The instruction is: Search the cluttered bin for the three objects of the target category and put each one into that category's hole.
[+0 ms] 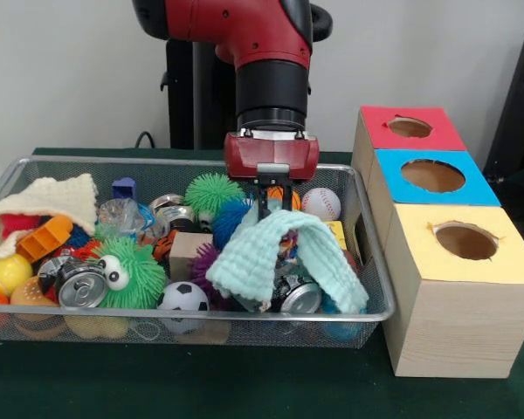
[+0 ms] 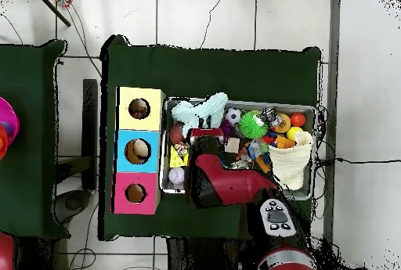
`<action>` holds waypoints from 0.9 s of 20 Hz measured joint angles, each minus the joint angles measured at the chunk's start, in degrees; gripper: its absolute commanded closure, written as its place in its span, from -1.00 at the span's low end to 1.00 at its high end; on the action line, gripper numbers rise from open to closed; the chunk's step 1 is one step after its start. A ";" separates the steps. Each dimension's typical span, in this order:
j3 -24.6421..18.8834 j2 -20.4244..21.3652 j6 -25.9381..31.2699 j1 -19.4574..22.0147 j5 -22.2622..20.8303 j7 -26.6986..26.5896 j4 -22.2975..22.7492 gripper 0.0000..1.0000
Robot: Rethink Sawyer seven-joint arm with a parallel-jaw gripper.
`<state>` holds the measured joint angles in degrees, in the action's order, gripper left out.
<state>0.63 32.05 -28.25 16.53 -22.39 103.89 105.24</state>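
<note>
Mint-green terry cloth (image 1: 284, 257) drapes in an arch over the clutter at the near right of the wire bin (image 1: 244, 327), hanging from the gripper (image 1: 264, 208), whose dark jaws are pinched onto the top of its fold. Taking the bin as the landmark: just inside its near rim sit a black-and-white soccer ball (image 1: 182, 298), a silver can (image 1: 81, 288) lying with its top facing out, and a green spiky toy with googly eyes (image 1: 133, 272); a yellow ball (image 1: 3, 273) lies at its near left corner. Deeper in are an orange plastic piece (image 1: 44, 238), a wooden block (image 1: 188, 250), and a purple spiky ball (image 1: 206, 268) partly under the cloth. Toward the bin's far wall lie a cream knitted cloth (image 1: 48, 199), a green spiky ball (image 1: 213, 192) and a baseball (image 1: 320, 203). The red and black arm (image 1: 266, 78) comes down over the bin's middle, its wrist and the red gripper housing tilted. Beside the bin's right side stand three wooden boxes in a row, each with a round hole: the yellow-topped box (image 1: 458, 262) nearest, the blue-topped box (image 1: 432, 177) behind it, the red-topped box (image 1: 409, 128) farthest. No writing or brand is legible on any item.
</note>
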 measured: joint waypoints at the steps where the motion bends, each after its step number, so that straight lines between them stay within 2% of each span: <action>1: -0.17 0.08 0.00 0.47 -0.33 0.00 -0.01 1.00; 7: -2.70 0.85 -0.73 6.16 -5.21 0.04 0.02 1.00; 10: -4.22 2.68 -1.06 9.28 -7.63 0.24 0.65 1.00; 12: -5.85 5.18 -0.90 11.96 -9.22 0.53 1.97 1.00; 13: -7.42 7.70 -0.52 14.38 -10.65 0.79 3.52 1.00; 16: -9.46 11.23 -0.11 17.69 -12.84 1.04 5.64 1.00; 18: -11.79 15.52 -0.08 21.85 -15.90 1.10 8.44 1.00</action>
<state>-11.15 47.57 -28.33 38.38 -38.29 104.99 113.68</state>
